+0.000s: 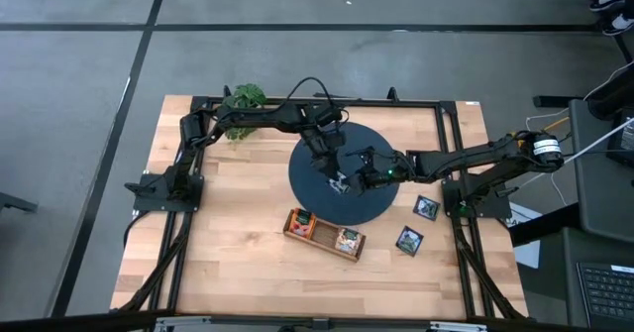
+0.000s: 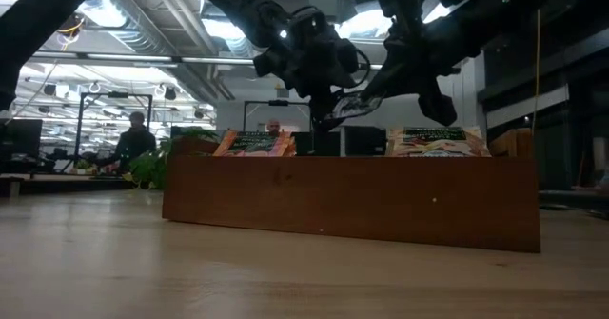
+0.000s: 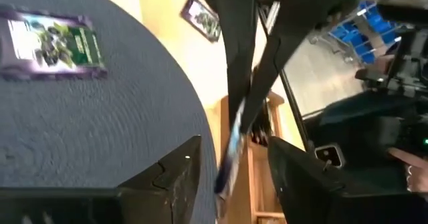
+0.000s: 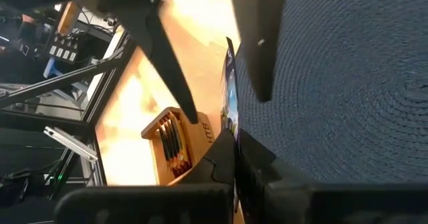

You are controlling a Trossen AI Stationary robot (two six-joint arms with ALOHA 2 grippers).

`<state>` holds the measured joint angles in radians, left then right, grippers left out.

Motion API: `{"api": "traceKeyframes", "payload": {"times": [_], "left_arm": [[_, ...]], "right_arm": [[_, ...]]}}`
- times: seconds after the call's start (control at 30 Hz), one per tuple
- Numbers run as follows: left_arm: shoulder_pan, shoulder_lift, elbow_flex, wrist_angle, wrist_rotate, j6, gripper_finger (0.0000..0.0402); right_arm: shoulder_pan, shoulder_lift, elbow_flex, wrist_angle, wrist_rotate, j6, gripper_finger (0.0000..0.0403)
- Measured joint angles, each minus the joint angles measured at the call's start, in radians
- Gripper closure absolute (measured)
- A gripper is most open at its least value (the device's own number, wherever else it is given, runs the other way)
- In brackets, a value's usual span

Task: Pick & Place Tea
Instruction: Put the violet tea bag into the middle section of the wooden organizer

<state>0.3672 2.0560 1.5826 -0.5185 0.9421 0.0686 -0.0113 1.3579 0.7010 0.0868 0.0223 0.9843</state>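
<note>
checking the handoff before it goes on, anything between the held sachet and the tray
Nothing visible. The right pincer pinches the sachet edge-on above the round mat; the open left pincer straddles it. The tray lies just beyond the mat's edge.

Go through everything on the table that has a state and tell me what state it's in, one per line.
Left gripper: open, fingers either side of a sachet.
Right gripper: shut on the held sachet, above the round mat.
Sachet on the mat: lying flat.
Two dark sachets: flat on the table.
Compartment tray: partly filled.
</note>
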Motion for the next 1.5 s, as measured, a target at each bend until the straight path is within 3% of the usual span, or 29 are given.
{"api": "traceKeyframes", "payload": {"times": [0.23,0.47,0.73,0.93,1.07,1.2,1.5], "left_arm": [[0.000,0.000,0.000,-0.033,-0.007,0.024,0.0276],[0.000,0.000,0.000,-0.033,-0.002,0.037,0.0383],[0.026,0.000,-0.015,-0.076,0.017,0.024,0.0392],[0.081,-0.064,-0.138,-0.005,0.055,-0.016,0.0392],[0.098,-0.161,-0.276,0.207,0.029,-0.126,0.0393],[0.097,-0.253,-0.434,0.523,-0.011,-0.327,0.0393],[0.070,-0.341,-0.743,1.106,-0.123,-0.731,0.0393]], "right_arm": [[0.000,0.000,0.000,0.000,0.001,0.001,0.0398],[0.000,0.000,0.000,0.019,0.002,0.008,0.0393],[0.001,0.000,0.000,0.000,-0.021,0.064,0.0328],[0.002,0.000,0.000,0.023,-0.025,0.088,0.0280],[0.002,0.000,0.000,0.062,-0.022,0.085,0.0268],[0.002,0.000,0.000,0.083,0.002,0.084,0.0269],[0.000,0.000,0.000,0.088,0.048,0.076,0.0273]]}}
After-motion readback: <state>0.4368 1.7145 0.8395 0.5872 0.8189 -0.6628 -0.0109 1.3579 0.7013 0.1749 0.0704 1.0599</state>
